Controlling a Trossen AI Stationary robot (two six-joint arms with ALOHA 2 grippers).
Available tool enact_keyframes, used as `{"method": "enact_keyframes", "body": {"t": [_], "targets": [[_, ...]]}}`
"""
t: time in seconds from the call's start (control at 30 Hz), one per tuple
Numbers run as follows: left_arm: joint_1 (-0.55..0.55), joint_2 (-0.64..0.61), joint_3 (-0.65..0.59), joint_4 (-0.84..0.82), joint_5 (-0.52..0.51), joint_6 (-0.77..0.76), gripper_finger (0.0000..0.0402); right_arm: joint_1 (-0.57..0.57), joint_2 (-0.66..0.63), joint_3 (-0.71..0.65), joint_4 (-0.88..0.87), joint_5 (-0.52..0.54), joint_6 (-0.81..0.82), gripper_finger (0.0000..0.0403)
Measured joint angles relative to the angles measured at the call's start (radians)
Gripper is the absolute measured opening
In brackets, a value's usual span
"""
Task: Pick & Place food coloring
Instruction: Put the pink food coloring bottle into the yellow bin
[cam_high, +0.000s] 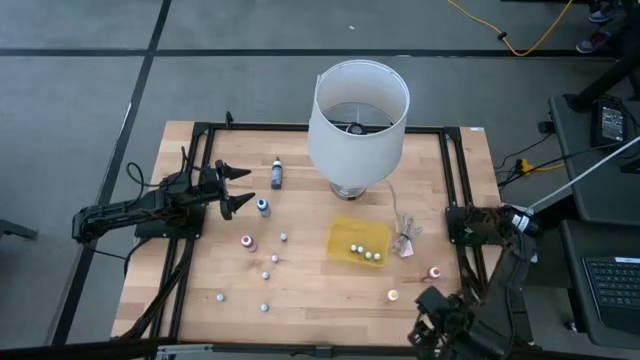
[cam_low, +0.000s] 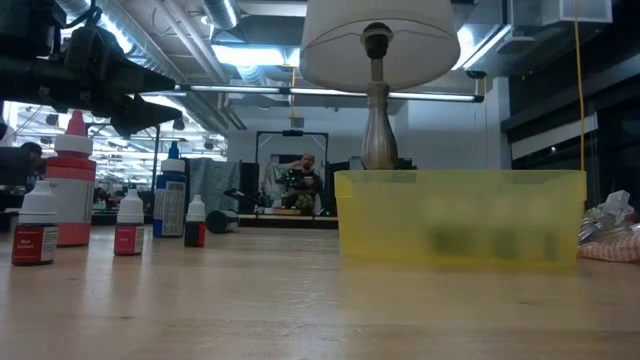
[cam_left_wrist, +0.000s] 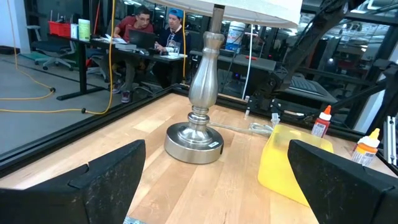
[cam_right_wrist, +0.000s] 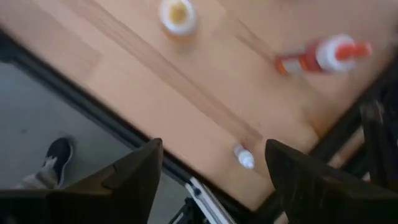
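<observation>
Labels on the tiny red-banded food-coloring bottles (cam_low: 37, 232) stay unreadable; both arms' jaws stand spread, empty, above the wooden bench (cam_high: 310, 280).

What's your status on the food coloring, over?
Left gripper open beside blue bottle. Right gripper open, empty. Four bottles in yellow tray. Lamp close behind.

Even, bright overhead light falls on the pale wooden tabletop (cam_high: 320, 280), with soft shadows. The right wrist view is motion-blurred. In the low view the translucent yellow plastic tray (cam_low: 460, 215) looks soft, against glaring ceiling strip lights (cam_low: 250, 55).
</observation>
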Motion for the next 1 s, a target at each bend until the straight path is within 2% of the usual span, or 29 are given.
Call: {"method": "enact_keyframes", "body": {"t": [0.3,0.63,1.0], "targets": [[0.0,0.0,0.0,0.0,0.0,0.0,0.0389,0.071,-0.034,-0.193,0.145,-0.083,0.152,0.0282],[0.0,0.0,0.0,0.0,0.0,0.0,0.0389,0.096,-0.046,-0.339,0.237,-0.105,0.151,0.0282],[0.0,0.0,0.0,0.0,0.0,0.0,0.0389,0.133,-0.047,-0.467,0.424,-0.153,0.146,0.0282]]}}
